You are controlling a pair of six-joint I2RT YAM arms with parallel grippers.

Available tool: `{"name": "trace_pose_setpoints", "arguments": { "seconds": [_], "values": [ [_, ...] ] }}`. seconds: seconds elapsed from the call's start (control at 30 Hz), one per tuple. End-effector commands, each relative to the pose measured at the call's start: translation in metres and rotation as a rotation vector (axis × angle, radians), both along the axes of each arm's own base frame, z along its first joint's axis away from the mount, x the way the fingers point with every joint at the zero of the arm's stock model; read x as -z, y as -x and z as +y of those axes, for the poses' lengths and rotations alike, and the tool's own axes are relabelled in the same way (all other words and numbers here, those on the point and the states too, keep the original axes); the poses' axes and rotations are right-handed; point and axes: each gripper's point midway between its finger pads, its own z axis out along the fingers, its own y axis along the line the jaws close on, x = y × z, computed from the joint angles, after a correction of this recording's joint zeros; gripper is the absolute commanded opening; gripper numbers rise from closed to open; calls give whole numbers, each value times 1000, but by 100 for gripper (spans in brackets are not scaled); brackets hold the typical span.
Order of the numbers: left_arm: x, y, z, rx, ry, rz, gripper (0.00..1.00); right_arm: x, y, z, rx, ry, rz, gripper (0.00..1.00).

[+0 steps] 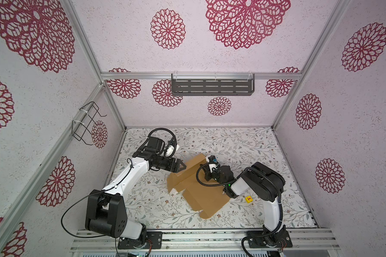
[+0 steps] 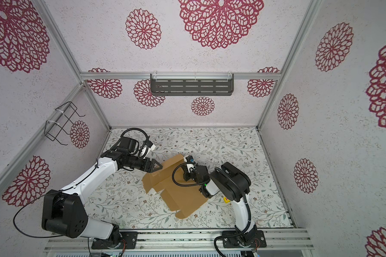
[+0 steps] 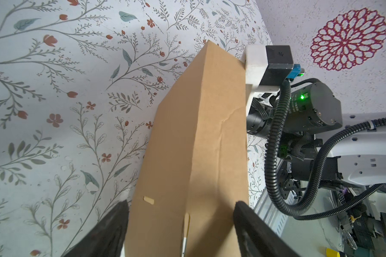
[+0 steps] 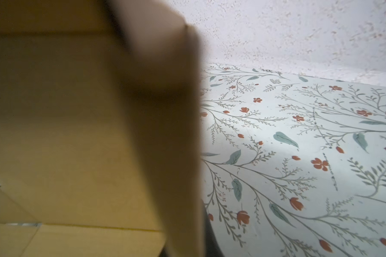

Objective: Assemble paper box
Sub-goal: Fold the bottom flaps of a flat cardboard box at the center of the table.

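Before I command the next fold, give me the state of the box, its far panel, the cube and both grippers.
paper box: partly folded, base flat on the table.
far panel: standing up from the base.
left gripper: open, jaws straddling the far panel.
right gripper: shut, at the far panel; grip hidden.
yellow cube: lying on the table, apart from the box.

Paper box (image 1: pixel 201 195) mid-mat, its raised flap (image 1: pixel 194 162) blocking centre, far mat (image 1: pixel 243 142) free
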Motion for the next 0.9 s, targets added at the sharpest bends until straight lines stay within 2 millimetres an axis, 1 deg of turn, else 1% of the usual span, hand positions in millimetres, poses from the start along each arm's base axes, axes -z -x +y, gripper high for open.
{"name": "trace_pose_setpoints", "arguments": {
  "seconds": [0.0, 0.13, 0.27, 0.37, 0.4, 0.47, 0.6, 0.7, 0.73, 0.8, 0.87],
  "values": [
    [-4, -3, -2, 6, 14, -21, 78, -17, -2, 5, -5, -29, -55, 0],
    [-4, -1, -3, 14, 21, -23, 78, -16, -2, 2, 9, -31, -56, 0],
    [-6, 0, -4, 17, 28, -25, 78, -22, -2, -1, 30, -31, -64, 1],
    [-8, 0, -4, 19, 29, -32, 78, -27, -3, -3, 45, -38, -72, 28],
    [-8, 0, -4, 18, 28, -32, 78, -29, -3, -4, 50, -39, -74, 33],
    [-10, 0, -3, 16, 25, -36, 79, -35, -3, -5, 56, -47, -84, 37],
    [-10, 0, -2, 21, 20, -48, 80, -45, -4, -7, 66, -59, -108, 37],
    [-11, -2, 0, 11, 6, -55, 80, -50, -5, -4, 59, -59, -117, 35],
    [-11, -2, 0, 13, 7, -57, 81, -52, -5, -3, 52, -57, -123, 33],
    [-12, -2, 0, 15, 10, -59, 81, -53, -6, 0, 44, -53, -133, 25],
    [-14, -2, 0, 16, 10, -64, 82, -49, -10, 2, 42, -40, -122, 16]
  ]
}}
